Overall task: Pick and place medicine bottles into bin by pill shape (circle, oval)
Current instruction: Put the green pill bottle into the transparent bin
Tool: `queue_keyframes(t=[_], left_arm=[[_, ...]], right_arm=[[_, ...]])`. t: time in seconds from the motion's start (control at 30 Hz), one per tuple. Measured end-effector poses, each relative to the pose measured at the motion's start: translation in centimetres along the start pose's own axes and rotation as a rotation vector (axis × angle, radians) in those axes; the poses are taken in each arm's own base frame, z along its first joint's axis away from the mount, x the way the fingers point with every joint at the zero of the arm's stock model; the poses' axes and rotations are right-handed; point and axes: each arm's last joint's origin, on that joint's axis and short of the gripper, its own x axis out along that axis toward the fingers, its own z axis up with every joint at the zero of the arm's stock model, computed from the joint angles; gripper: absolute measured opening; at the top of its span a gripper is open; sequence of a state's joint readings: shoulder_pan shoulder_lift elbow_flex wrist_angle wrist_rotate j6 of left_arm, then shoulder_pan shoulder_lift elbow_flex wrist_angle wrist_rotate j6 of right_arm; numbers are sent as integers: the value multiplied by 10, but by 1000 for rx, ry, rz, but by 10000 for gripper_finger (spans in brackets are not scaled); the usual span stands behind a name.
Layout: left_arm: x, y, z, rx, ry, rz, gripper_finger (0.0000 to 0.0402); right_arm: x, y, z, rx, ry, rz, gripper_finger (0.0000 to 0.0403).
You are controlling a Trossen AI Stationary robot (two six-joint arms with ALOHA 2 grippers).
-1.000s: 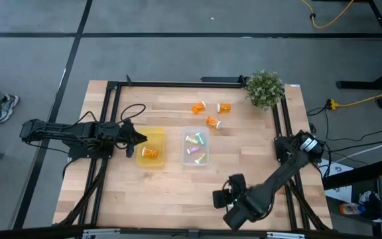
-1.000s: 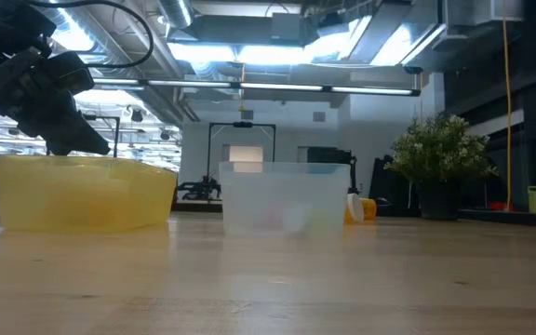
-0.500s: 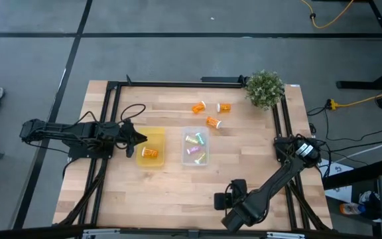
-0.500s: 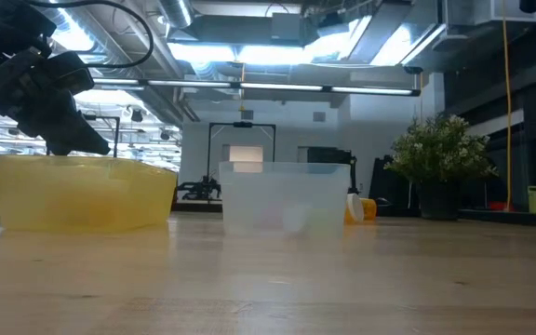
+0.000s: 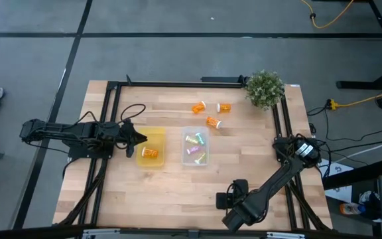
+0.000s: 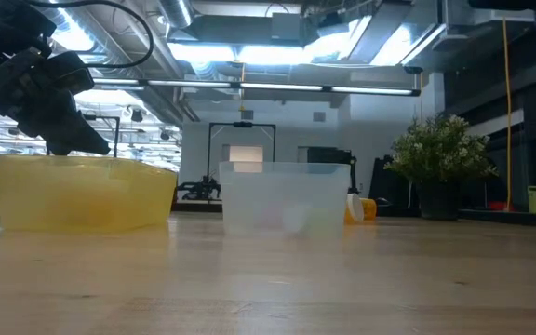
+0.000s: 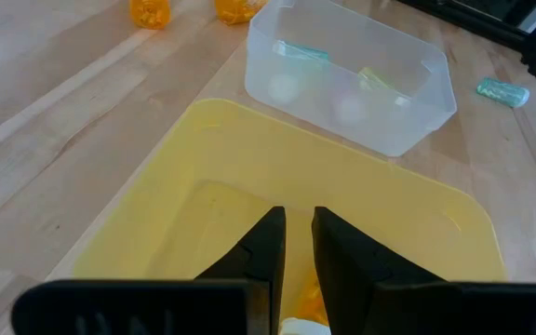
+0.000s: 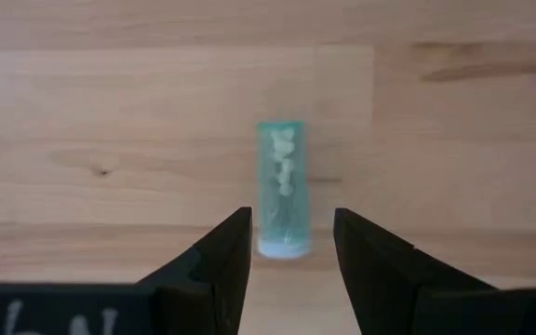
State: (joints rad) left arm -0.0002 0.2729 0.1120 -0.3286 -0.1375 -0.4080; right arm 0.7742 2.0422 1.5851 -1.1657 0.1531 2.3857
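Observation:
A pale teal bottle (image 8: 281,181) lies on its side on the wood near the table's near edge, and it also shows in the left wrist view (image 7: 502,91). My right gripper (image 8: 291,216) is open over it, one finger on each side of its cap end, apart from it; in the high view the gripper (image 5: 221,198) hides the bottle. My left gripper (image 5: 140,139) hovers over the yellow bin (image 5: 156,136), its fingers a narrow gap apart (image 7: 299,216). An orange bottle (image 5: 150,153) lies in that bin. The clear bin (image 5: 194,135) holds four bottles of mixed colours.
Three orange bottles (image 5: 199,107) (image 5: 223,107) (image 5: 213,122) lie on the table beyond the bins. A potted plant (image 5: 264,89) stands at the far right corner. Black frame rails run along the table's left, right and far sides.
My right gripper has shifted a little toward the table's right and near edges, and its arm has drawn in. My left gripper and the bottles have stayed still.

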Motion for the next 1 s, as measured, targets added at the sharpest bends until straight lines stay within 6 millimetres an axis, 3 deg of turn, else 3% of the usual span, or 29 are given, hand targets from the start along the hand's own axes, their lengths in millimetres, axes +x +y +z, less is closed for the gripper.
queue_keyframes(t=[1.0], left_arm=[[0,0,0,0,0,0,50]], right_arm=[[1,6,-3,-70,46,50,157]])
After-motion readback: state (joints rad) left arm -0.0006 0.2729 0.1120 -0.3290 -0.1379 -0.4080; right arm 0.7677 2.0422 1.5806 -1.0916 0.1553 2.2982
